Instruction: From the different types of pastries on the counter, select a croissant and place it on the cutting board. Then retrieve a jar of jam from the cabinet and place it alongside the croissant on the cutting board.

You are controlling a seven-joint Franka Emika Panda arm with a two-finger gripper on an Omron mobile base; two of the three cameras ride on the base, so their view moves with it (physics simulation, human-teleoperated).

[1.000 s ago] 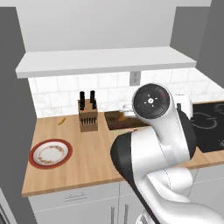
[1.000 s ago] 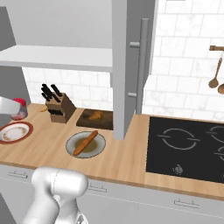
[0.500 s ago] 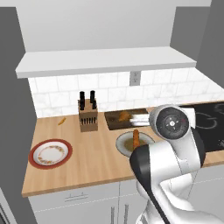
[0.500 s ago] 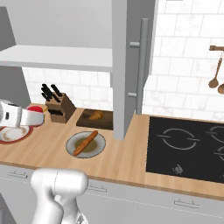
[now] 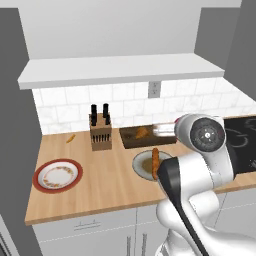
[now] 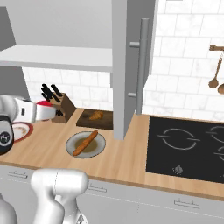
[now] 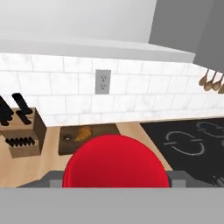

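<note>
One cutting board (image 7: pixel 89 136) lies on the counter (image 5: pixel 100 185) just right of the knife block (image 5: pixel 100 131), with the croissant (image 7: pixel 83 133) already on it. The gripper (image 6: pixel 52 112) pinches the jar (image 7: pixel 116 162) in the air over the counter, in front of the board; the jar looks rigid, smooth and likely breakable, so I would grip it across its sides.

croissant (image 6: pixel 96 115): golden-brown, lying on the board
board (image 6: pixel 87 123): dark brown, flat on the counter (image 6: pixel 127 153) beside the knife block
jam (image 7: pixel 116 162): red jar, held above the counter
</note>
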